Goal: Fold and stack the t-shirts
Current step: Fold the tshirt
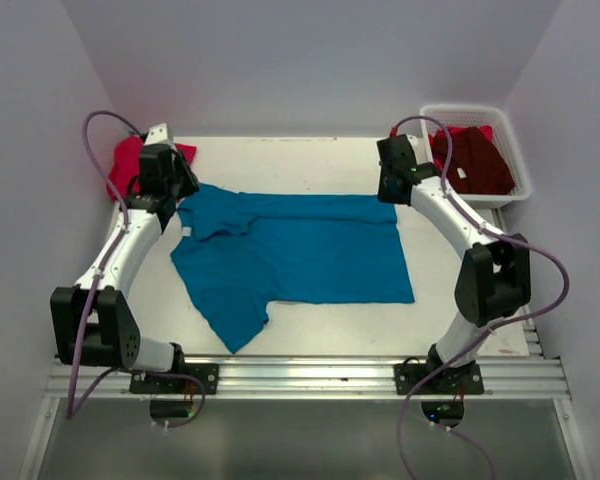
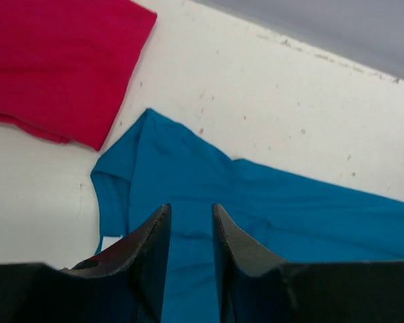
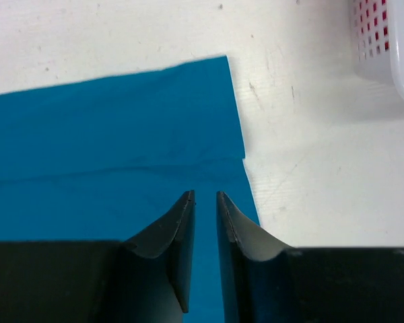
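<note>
Spread flat just left of the basket (image 1: 477,108): teal shirt (image 1: 290,255). Soft, light, limp; likely to sag and crease when lifted. Best pinched at the edge corners nearest and farthest from the basket. Left claw (image 2: 190,208) and right claw (image 3: 205,195) both parted, gripping nothing.

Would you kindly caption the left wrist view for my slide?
Left pincer, slightly parted, above the teal t-shirt; red t-shirt lies apart beyond.

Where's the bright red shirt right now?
From above, the bright red shirt lies at the far left corner of the table, just beyond a sleeve of the teal shirt, not touching it.
</note>
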### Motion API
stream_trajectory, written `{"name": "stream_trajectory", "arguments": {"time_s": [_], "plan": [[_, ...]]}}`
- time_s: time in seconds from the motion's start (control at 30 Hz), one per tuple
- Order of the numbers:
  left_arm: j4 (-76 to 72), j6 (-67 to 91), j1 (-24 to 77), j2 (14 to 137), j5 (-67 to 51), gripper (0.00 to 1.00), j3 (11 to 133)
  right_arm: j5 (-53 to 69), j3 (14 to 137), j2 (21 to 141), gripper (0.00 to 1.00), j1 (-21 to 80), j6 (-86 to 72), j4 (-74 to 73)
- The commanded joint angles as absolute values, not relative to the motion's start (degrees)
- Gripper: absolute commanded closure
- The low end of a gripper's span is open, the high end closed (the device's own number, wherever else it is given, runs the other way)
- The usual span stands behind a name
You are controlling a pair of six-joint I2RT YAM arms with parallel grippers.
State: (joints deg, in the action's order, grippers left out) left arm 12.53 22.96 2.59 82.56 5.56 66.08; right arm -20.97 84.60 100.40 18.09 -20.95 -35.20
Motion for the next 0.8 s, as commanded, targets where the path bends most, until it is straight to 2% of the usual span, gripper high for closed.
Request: {"name": "stream_trajectory", "arguments": {"time_s": [0.0, 0.03, 0.07, 0.1, 0.27, 0.33, 0.37, 0.4, 0.43, 0.47, 0.53, 0.57, 0.6, 0.7, 0.77], "plan": [[15.63, 22.76, 2.11, 80.60, 2.55, 0.66, 61.00, -19.25, 80.69, 96.51, 0.77, 18.19, -21.71, -35.33], [16.08, 23.29, 2.11, 80.16, 2.03, 0.72, 60.30, -18.12, 80.51, 96.33, 0.82, 18.19, -21.97, -35.85], [16.52, 23.81, 2.11, 79.72, 1.15, 0.96, 58.55, -17.41, 79.64, 96.15, 0.93, 18.19, -22.06, -36.12], [16.87, 24.34, 2.11, 79.19, -2.08, 1.00, 57.40, -16.36, 78.76, 95.46, 1.00, 18.28, -22.41, -36.30], [20.99, 25.84, 4.21, 72.43, -8.25, 0.99, 50.72, -10.81, 70.16, 88.52, 1.00, 19.60, -23.82, -35.15], [25.39, 26.45, 5.01, 68.05, -10.54, 0.80, 49.84, -10.37, 67.34, 83.27, 1.00, 20.30, -24.87, -35.51], [26.62, 26.72, 6.05, 66.20, -11.33, 0.58, 48.79, -9.59, 64.54, 81.14, 1.00, 20.48, -25.22, -35.68], [29.85, 27.07, 6.85, 62.27, -11.95, 0.50, 48.43, -9.32, 63.21, 79.38, 1.00, 20.83, -25.49, -36.21], [31.27, 28.11, 8.51, 60.14, -12.30, 0.35, 48.08, -9.06, 61.98, 75.88, 1.00, 21.70, -25.66, -36.56], [32.59, 28.73, 9.31, 58.29, -13.00, 0.26, 47.55, -9.57, 59.87, 74.37, 0.99, 22.32, -25.84, -37.61], [37.25, 30.58, 11.50, 53.36, -14.23, 0.16, 47.64, -9.67, 58.37, 70.69, 0.82, 23.73, -26.28, -39.19], [38.92, 31.19, 11.95, 52.04, -15.11, 0.15, 47.81, -9.67, 57.05, 69.62, 0.69, 24.25, -26.54, -40.68], [41.72, 32.68, 12.48, 49.68, -15.55, 0.15, 47.73, -9.41, 56.35, 68.48, 0.61, 24.95, -26.72, -40.95], [46.12, 35.75, 13.62, 45.11, -19.15, 0.14, 46.24, -8.88, 54.32, 65.05, 0.50, 25.92, -27.77, -42.36], [47.80, 36.91, 14.67, 43.34, -21.61, 0.14, 44.22, -8.53, 53.62, 63.55, 0.49, 26.01, -28.04, -42.97]]}}
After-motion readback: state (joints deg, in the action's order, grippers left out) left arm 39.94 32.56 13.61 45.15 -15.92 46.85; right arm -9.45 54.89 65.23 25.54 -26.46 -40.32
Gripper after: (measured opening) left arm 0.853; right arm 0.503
